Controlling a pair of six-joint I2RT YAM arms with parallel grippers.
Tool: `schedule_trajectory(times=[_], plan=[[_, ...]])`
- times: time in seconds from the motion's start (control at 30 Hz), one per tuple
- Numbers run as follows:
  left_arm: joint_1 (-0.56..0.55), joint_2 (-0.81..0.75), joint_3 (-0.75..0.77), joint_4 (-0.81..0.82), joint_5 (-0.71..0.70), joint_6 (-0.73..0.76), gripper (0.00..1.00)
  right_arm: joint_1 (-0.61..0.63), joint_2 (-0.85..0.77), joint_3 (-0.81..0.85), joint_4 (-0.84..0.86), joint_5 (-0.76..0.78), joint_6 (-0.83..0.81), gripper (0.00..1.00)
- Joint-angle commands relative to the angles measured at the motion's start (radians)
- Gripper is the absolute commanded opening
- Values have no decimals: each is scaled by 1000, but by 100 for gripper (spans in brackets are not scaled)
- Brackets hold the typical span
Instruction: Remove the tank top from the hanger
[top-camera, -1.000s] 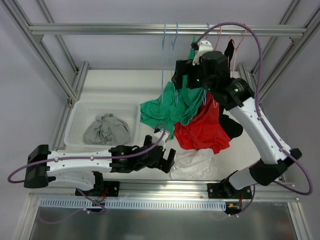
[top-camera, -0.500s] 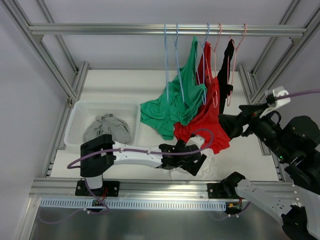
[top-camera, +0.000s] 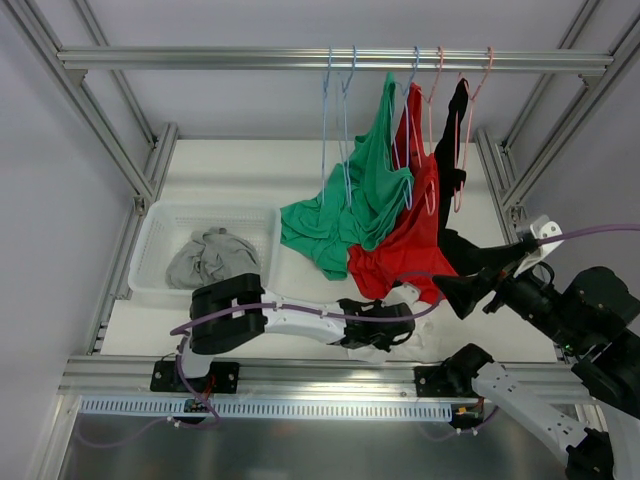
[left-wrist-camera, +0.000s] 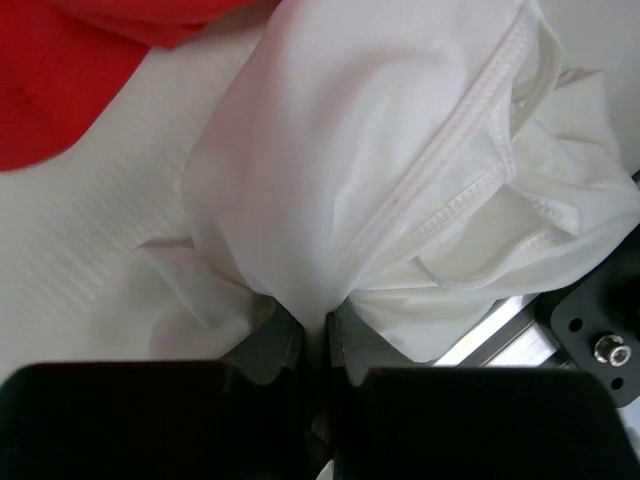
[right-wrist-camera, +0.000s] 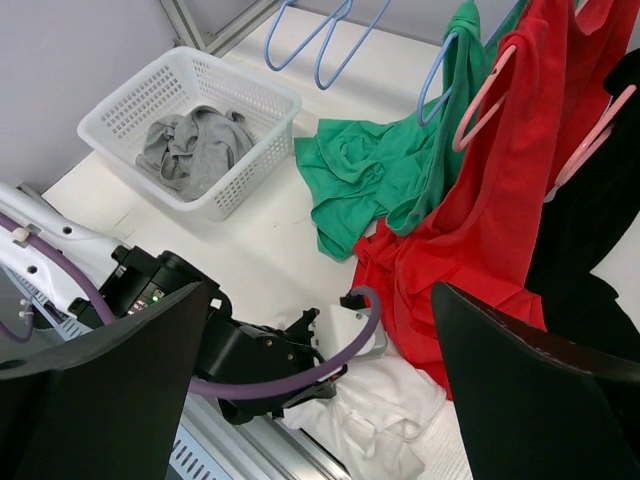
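Left wrist: white top (left-wrist-camera: 400, 190) beside rail (left-wrist-camera: 497, 338)

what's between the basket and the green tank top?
Nothing: only a bare strip of table separates the basket from the green tank top, clearest in the right wrist view.

I work over a matte white tabletop (top-camera: 230, 165), boxed by a silver aluminium extrusion frame (top-camera: 200, 58) whose crossbar spans the far side. Plain pale grey walls (top-camera: 50, 200) stand left and right, evenly lit.
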Motion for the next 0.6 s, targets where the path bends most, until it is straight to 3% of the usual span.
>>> schedule_trajectory(times=[0.0, 0.17, 0.4, 0.57], plan=[[-15, -60, -71, -76, -65, -53, 0, -3, -26, 1, 24, -17, -13, 99], [-15, -249, -135, -155, -177, -46, 0, -3, -35, 9, 24, -6, -20, 99], [-9, -528, -136, -479, -508, -223, 0, -3, -28, 15, 24, 18, -30, 99], [141, -718, -132, -640, -547, -282, 0, -3, -9, 30, 26, 28, -30, 99]])
